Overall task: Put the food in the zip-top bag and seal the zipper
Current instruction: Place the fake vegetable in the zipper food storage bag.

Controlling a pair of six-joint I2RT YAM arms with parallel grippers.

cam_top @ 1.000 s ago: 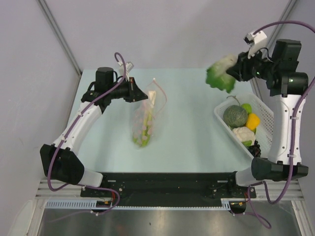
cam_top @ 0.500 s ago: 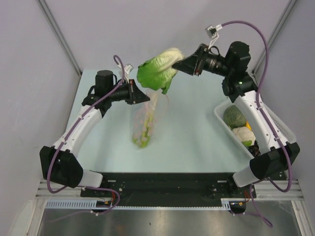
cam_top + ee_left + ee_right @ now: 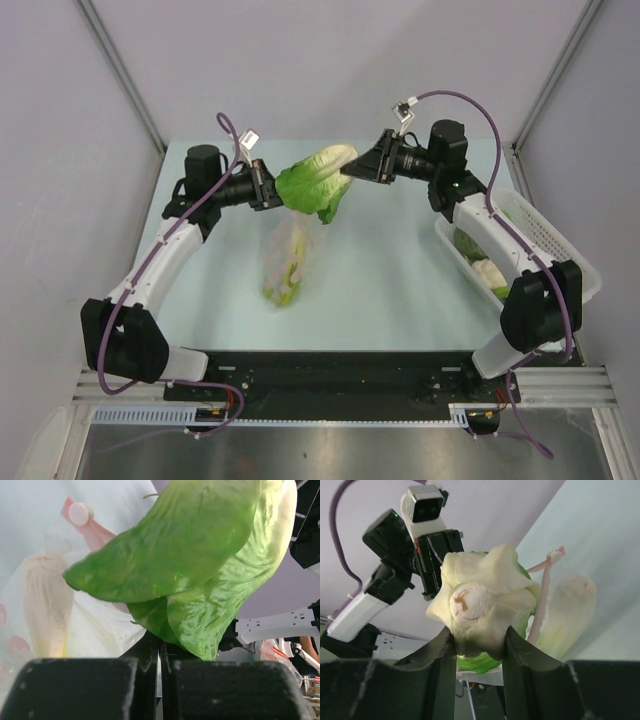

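Gripping one lettuce (image 3: pixel 315 185), one zip-top bag (image 3: pixel 285 258)

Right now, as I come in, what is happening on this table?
The right gripper holds a green lettuce head by its pale stem end, just above the mouth of the zip-top bag. The left gripper is shut on the bag's mouth edge and holds it up. A leek already lies inside the bag. Other food pieces wait in the white basket on the right.
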